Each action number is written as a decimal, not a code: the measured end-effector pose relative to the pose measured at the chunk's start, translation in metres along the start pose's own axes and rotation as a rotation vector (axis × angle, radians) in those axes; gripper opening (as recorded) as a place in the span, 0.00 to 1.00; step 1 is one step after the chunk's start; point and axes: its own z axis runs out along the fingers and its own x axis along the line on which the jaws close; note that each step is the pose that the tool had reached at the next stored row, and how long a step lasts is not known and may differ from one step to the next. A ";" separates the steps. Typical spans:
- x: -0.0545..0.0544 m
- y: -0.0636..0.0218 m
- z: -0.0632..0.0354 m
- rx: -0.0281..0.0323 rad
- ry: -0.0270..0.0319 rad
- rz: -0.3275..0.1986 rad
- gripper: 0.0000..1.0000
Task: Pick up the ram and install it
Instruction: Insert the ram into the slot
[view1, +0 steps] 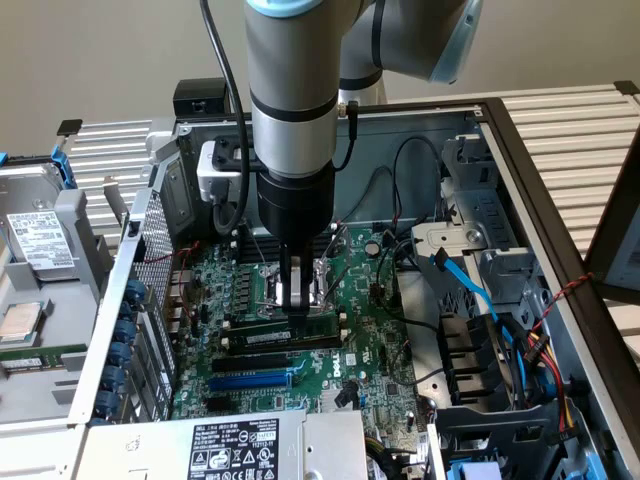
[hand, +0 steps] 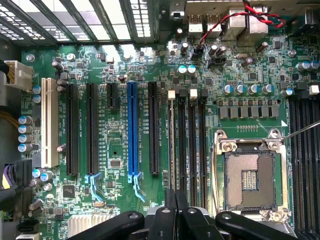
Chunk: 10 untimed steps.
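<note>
claw (view1: 295, 292) pinching the ram (view1: 285, 330) upright on the motherboard (view1: 370, 350), mid-frame in the exterior view; open pc case (view1: 415, 125) on a slatted white worktop (view1: 570, 130); beige wall (view1: 100, 50) behind

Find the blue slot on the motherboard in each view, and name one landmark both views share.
Exterior view: the blue slot lies among black slots, nearer the camera than the CPU socket.
Wrist view: the blue slot stands between a short black slot and a long one.
Shared landmark: the CPU socket.
</note>
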 end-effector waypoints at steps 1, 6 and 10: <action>0.000 0.0000 -0.0003 0.0001 -0.0001 0.000 0.12; 0.000 0.0000 -0.0015 -0.0002 -0.0011 0.000 0.12; 0.000 0.0001 -0.0017 -0.0010 -0.0005 0.000 0.12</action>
